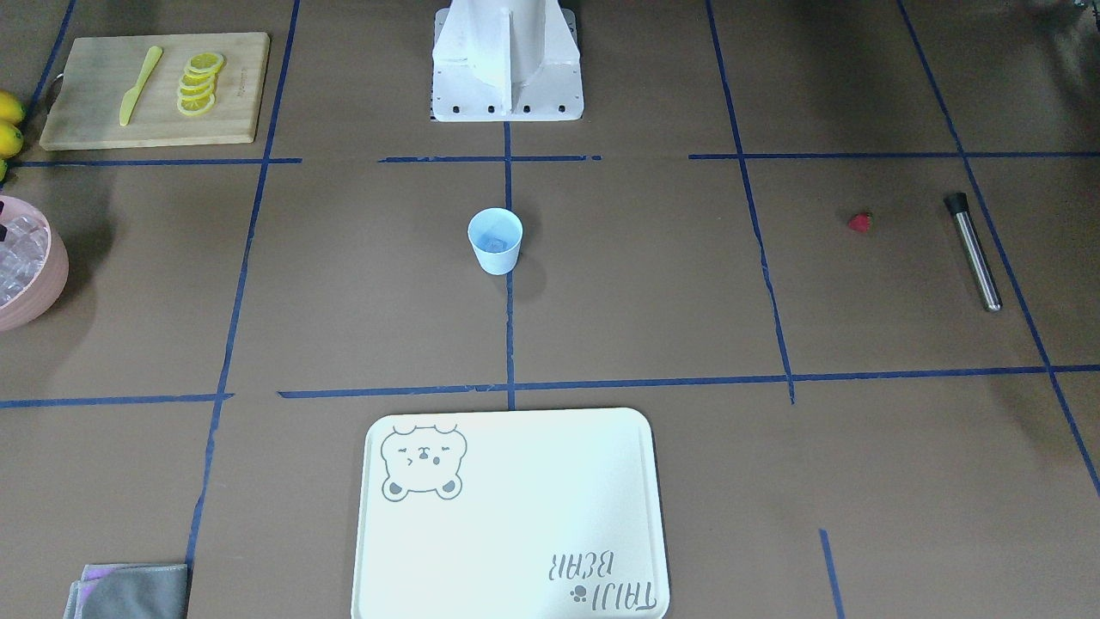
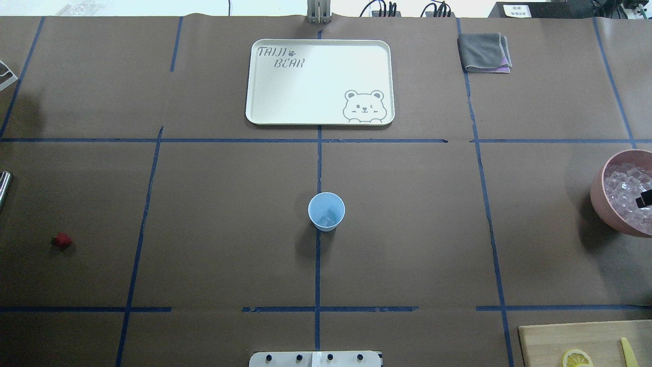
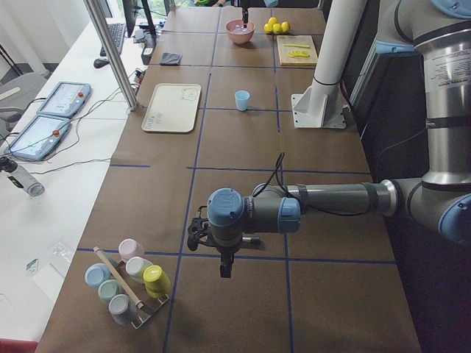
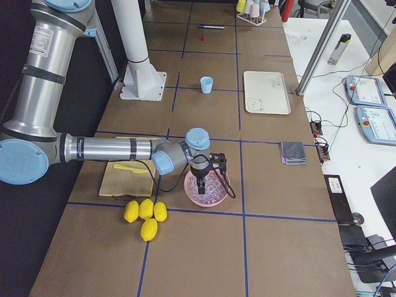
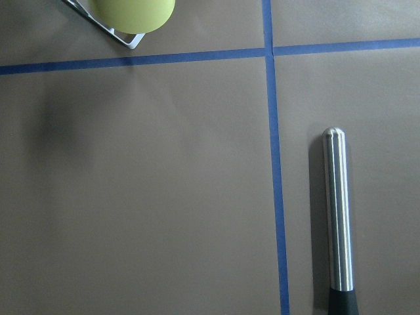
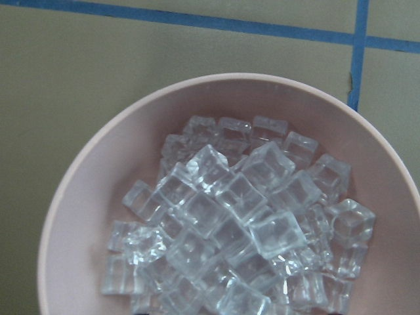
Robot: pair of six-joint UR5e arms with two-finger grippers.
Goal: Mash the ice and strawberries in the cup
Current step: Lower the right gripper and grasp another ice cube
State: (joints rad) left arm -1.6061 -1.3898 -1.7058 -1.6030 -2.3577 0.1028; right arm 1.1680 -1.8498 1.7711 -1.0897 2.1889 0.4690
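Observation:
The light blue cup (image 1: 495,241) (image 2: 326,211) stands upright at the table's middle, with what looks like a little ice at its bottom. The strawberry (image 1: 860,223) (image 2: 62,240) lies alone on the robot's left side, beside a steel muddler (image 1: 974,251) (image 5: 338,210). Clear ice cubes (image 6: 236,230) fill the pink bowl (image 2: 611,204) (image 4: 192,197) on the robot's right. My right gripper (image 4: 200,184) hangs over that bowl, and it is open. My left gripper (image 3: 225,271) points down near the muddler's end; whether it is open or shut, I cannot tell.
A white bear tray (image 2: 320,81) lies beyond the cup. A wooden board (image 1: 86,120) carries lemon slices (image 1: 199,84) and a yellow knife (image 1: 140,84). Whole lemons (image 4: 145,213) sit by the bowl. A folded cloth (image 2: 484,52) and a jar rack (image 3: 129,283) occupy far corners.

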